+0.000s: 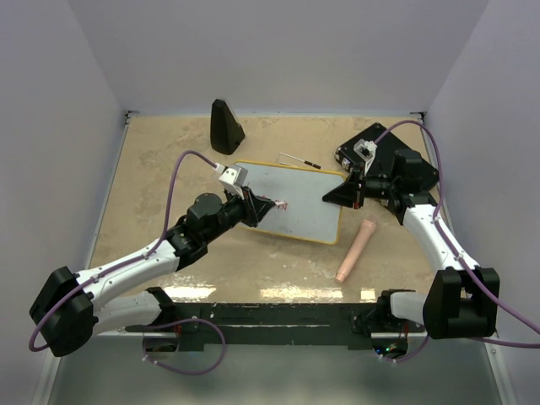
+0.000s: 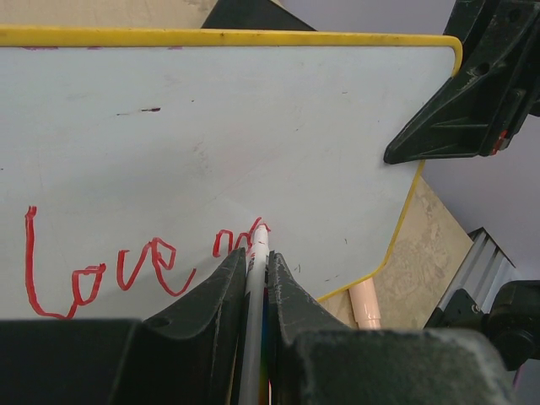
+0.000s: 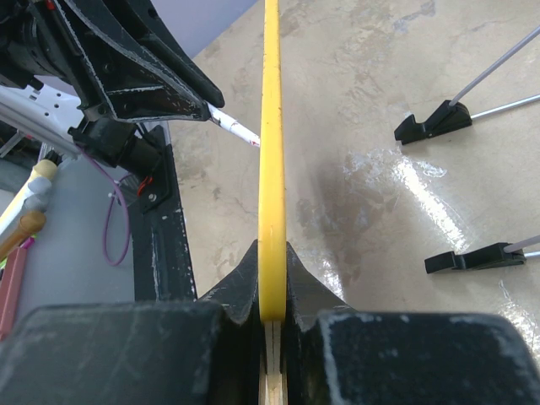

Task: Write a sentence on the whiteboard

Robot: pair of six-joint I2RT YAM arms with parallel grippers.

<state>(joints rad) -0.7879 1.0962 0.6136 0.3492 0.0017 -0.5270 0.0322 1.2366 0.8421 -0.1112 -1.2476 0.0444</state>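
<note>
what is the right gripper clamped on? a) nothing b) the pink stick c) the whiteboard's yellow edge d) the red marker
C: in the right wrist view the right gripper is shut on the whiteboard, its jaws pinching the yellow rim.

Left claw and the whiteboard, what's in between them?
A white marker, pinched in the left claw, tip touching the whiteboard beside the red words. Left wrist view shows it.

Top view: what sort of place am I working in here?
Probably a lab robot cell: plain white walls box in a tan tabletop, and the left arm and right arm are bolted to a black rail at its near edge.
</note>
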